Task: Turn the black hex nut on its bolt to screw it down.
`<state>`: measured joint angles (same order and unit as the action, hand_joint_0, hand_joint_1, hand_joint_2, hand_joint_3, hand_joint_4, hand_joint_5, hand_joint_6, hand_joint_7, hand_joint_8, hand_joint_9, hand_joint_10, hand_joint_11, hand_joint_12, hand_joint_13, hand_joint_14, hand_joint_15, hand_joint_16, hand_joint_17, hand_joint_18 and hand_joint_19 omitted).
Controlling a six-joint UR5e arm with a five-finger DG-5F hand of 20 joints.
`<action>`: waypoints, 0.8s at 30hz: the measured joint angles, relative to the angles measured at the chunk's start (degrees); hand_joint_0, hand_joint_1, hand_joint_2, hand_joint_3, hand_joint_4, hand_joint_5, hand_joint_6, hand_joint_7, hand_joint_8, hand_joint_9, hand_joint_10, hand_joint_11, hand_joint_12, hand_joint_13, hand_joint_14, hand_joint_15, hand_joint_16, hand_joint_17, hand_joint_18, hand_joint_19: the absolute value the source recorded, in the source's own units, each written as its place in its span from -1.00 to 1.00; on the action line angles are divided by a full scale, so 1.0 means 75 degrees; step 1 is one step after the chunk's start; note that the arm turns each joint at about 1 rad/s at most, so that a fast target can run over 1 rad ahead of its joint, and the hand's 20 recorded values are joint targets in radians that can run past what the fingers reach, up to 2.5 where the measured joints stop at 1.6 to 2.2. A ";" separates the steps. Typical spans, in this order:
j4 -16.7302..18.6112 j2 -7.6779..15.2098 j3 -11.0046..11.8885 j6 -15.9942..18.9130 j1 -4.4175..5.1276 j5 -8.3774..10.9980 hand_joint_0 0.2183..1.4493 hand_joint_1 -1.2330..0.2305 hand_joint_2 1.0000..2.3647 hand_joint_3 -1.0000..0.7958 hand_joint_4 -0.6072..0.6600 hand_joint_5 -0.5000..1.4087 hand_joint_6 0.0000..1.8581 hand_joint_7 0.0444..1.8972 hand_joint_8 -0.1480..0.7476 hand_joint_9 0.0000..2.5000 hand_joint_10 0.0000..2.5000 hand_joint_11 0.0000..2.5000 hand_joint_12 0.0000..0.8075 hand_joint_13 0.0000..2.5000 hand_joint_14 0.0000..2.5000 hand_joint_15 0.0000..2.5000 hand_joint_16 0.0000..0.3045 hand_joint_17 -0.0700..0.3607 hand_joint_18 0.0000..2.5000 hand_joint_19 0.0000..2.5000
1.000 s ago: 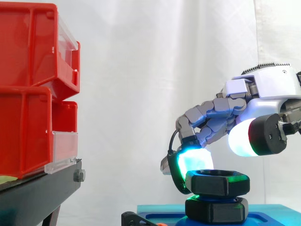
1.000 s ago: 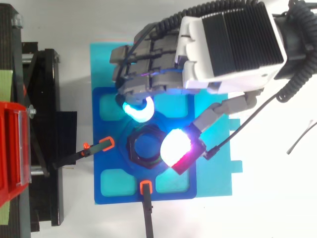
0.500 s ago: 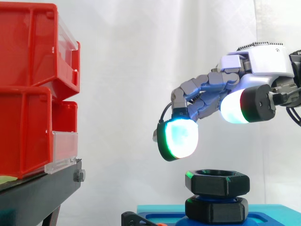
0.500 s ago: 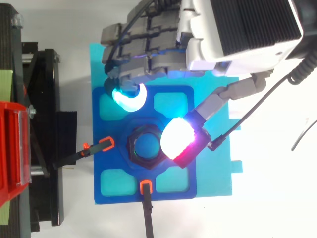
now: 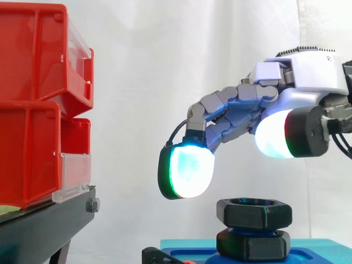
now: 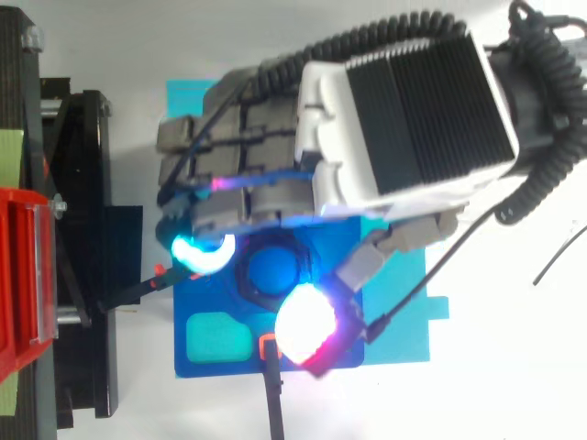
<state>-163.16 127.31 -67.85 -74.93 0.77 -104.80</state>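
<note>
Side and top views of the bolt fixture. The black hex nut (image 5: pixel 253 213) sits level on its blue bolt (image 6: pixel 275 266) at the middle of the dark blue fixture plate (image 6: pixel 220 339). In the side view it stands a little above a second black hex piece (image 5: pixel 253 245) at the plate's surface. The plate rests on a lighter teal base (image 6: pixel 404 312).

The hand (image 5: pixel 297 88) hangs over the plate with its fingers stretched and only gently bent, spread wide and holding nothing. One fingertip pad (image 5: pixel 187 170) glows cyan-white above and to the left of the nut, clear of it. The thumb pad (image 5: pixel 275 137) glows white higher up, above the nut's right side. From above, the fingers and palm cover the far part of the plate, and the thumb pad covers the edge of the nut.

Two orange-tipped black clamps meet the plate, one at its near edge (image 6: pixel 269 346) and one at its left edge (image 6: pixel 165 273). Red bins (image 5: pixel 33 99) on a black stand (image 5: pixel 44 225) occupy the left, before a white curtain (image 5: pixel 165 66).
</note>
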 measured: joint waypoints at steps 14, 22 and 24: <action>-0.0072 0.0005 -0.0002 0.0097 0.0354 0.0174 -0.60 0.21 -1.00 -0.44 0.27 -0.56 -0.46 -0.18 -0.06 -0.59 -1.00 -1.00 -0.12 -0.64 -1.00 -1.00 -0.64 -0.10 -0.69 -0.54; -0.0083 0.0015 -0.0003 0.0097 0.0350 0.0169 -0.60 0.21 -1.00 -0.44 0.32 -0.56 -0.46 -0.15 -0.05 -0.60 -1.00 -1.00 -0.12 -0.64 -1.00 -1.00 -0.64 -0.10 -0.69 -0.54; -0.0070 0.0051 -0.0004 0.0098 0.0329 0.0169 -0.60 0.21 -1.00 -0.44 0.34 -0.55 -0.46 -0.13 -0.05 -0.60 -1.00 -1.00 -0.12 -0.64 -1.00 -1.00 -0.64 -0.10 -0.70 -0.54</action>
<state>-163.69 127.70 -67.89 -74.20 3.24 -103.53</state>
